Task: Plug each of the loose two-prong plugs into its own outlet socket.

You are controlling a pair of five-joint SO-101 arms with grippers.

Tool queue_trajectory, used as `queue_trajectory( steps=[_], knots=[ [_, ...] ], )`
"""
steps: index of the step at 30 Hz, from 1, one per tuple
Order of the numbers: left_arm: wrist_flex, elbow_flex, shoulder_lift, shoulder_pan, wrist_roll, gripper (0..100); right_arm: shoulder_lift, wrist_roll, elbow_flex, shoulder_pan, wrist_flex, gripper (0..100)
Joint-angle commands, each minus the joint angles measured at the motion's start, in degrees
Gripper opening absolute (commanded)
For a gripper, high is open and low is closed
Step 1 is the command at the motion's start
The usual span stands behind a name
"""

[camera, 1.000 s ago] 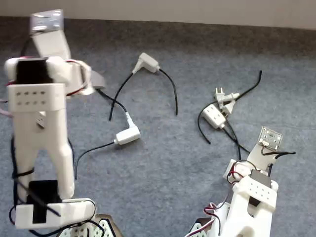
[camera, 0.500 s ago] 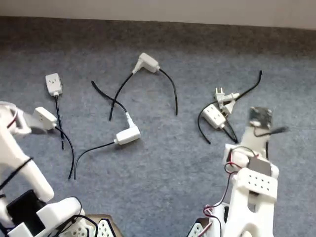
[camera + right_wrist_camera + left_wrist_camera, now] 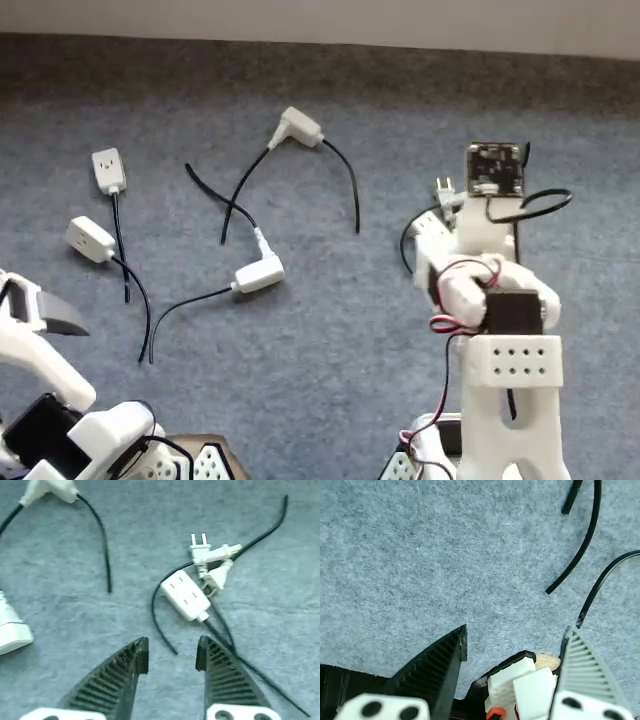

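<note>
The left gripper (image 3: 515, 632) is hanging low at the near-left corner of the counter (image 3: 330, 340). Its jaws are standing apart and empty over bare grey felt, near loose cord ends (image 3: 555, 587). Two sockets are lying at far left, the back socket (image 3: 108, 170) and the front socket (image 3: 88, 240), each trailing a black cord. The angled plug (image 3: 298, 128) is lying at back centre, and the second plug (image 3: 260, 272) is lying nearer, mid-counter, plugged into a white socket. On the right, the third socket (image 3: 185, 596) is lying face up, just beside the two-prong plug (image 3: 202, 550), cords tangling. The right gripper (image 3: 172, 642) is hovering near this socket, jaws slightly apart, gripping nothing.
</note>
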Motion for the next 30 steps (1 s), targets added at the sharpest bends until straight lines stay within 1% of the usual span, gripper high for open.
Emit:
queue_trajectory(
  steps=[1,4,7,11,15,18,22,25,28,30],
  knots=[
    [0.5,0.1,-1.6,-1.7,-3.0,30,-0.3,-10.9,-5.1,-12.4,3.5,17.3],
    [-1.2,0.1,-1.6,-3.6,-3.8,30,-0.3,-17.5,-6.2,-18.8,3.0,17.5],
    [-3.5,0.1,-1.6,-5.2,-3.8,30,-0.2,-20.4,-6.2,-21.8,2.6,20.8],
    [-3.9,0.2,-1.5,-6.7,-3.8,30,0.1,-25.3,-7.4,-26.1,2.1,25.2],
    [-4.2,1.6,-1.5,-6.9,-3.8,30,9.4,-32.7,-13.6,-30.7,4.3,26.3],
    [-6.5,3.9,-1.5,-6.6,-3.8,30,21.3,-35.1,-22.8,-31.8,8.7,26.3],
    [-9.3,5.7,-1.5,-6.9,-3.8,30,35.6,-35.2,-39.4,-34.6,16.1,26.3],
    [-9.5,6.5,-1.5,-6.9,-3.8,30,44.4,-35.2,-51.8,-38.1,20.9,26.3],
    [-9.5,7.0,-1.5,-6.9,-3.8,30,52.3,-35.3,-61.6,-40.3,23.5,26.3],
    [-9.3,7.1,-1.5,-6.9,-3.8,30,58.0,-37.5,-67.3,-40.7,25.0,26.3]
  ],
)
